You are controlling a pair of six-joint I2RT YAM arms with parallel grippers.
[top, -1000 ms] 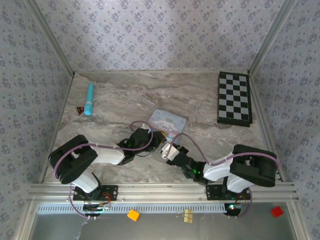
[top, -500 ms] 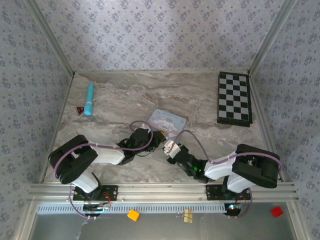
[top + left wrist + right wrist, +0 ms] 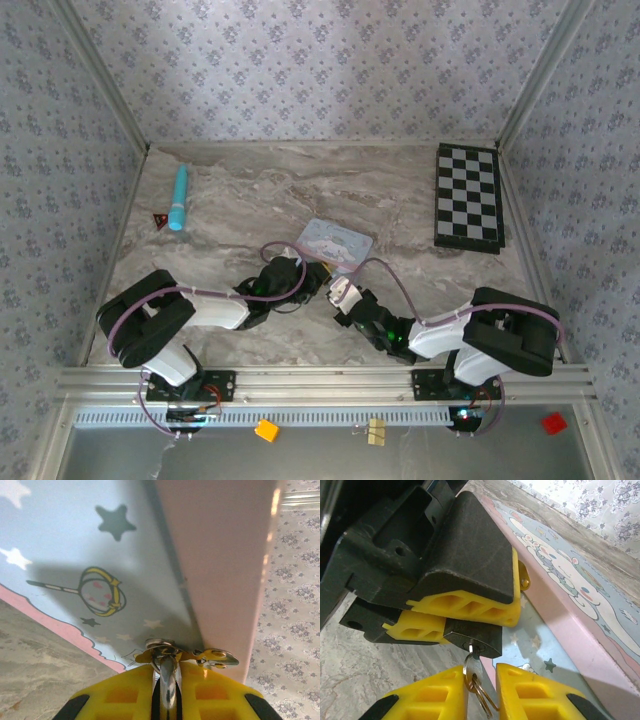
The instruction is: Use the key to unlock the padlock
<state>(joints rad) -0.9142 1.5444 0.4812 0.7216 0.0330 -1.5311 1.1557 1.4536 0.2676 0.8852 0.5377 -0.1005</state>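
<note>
on veined marble (image 3: pixel 250 190), left gripper (image 3: pixel 166 690) pinches boxy black padlock (image 3: pixel 475 636), right gripper (image 3: pixel 481 680) spread around silvery key (image 3: pixel 472 669).

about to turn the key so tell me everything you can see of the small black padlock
The small black padlock is a matte, blocky body with rounded corners, clamped between the yellow pads of the left tool. Its silvery shackle runs back between them. A small silver key on a ring sits in its keyhole, between the fingers of the right tool. It is held beside the light-blue tin.
</note>
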